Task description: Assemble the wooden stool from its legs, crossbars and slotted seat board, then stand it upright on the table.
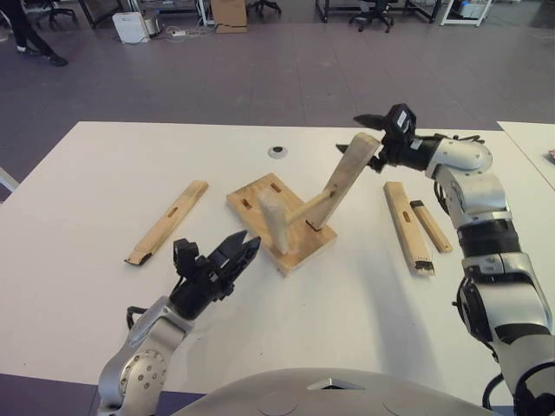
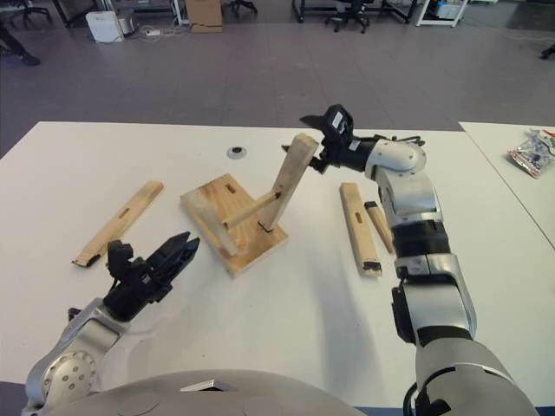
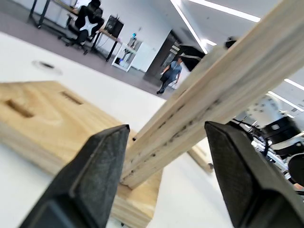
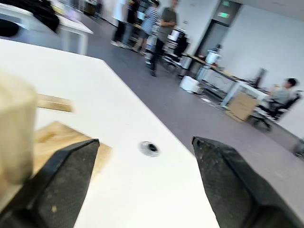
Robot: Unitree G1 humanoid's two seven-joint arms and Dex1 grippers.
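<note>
The slotted seat board [image 1: 295, 251] lies flat mid-table. Two legs stand in it: a short-looking one [image 1: 276, 224] near its front and a tilted one [image 1: 349, 178] leaning right, joined by a crossbar [image 1: 303, 209]. My right gripper [image 1: 349, 133] is open at the tilted leg's top end [image 4: 14, 128], which sits beside one finger [image 4: 57, 180]. My left gripper [image 1: 243, 254] is open, low over the table just in front of the board's near edge. Its wrist view looks past both fingers [image 3: 90, 175] at a leg [image 3: 213, 95] and the board [image 3: 42, 118].
A loose leg [image 1: 169, 221] lies left of the board. Another loose leg [image 1: 406, 227] and a short crossbar [image 1: 431, 225] lie to its right. A round cable grommet [image 1: 277, 152] sits behind the board. A second table [image 2: 512, 165] with a packet stands at the right.
</note>
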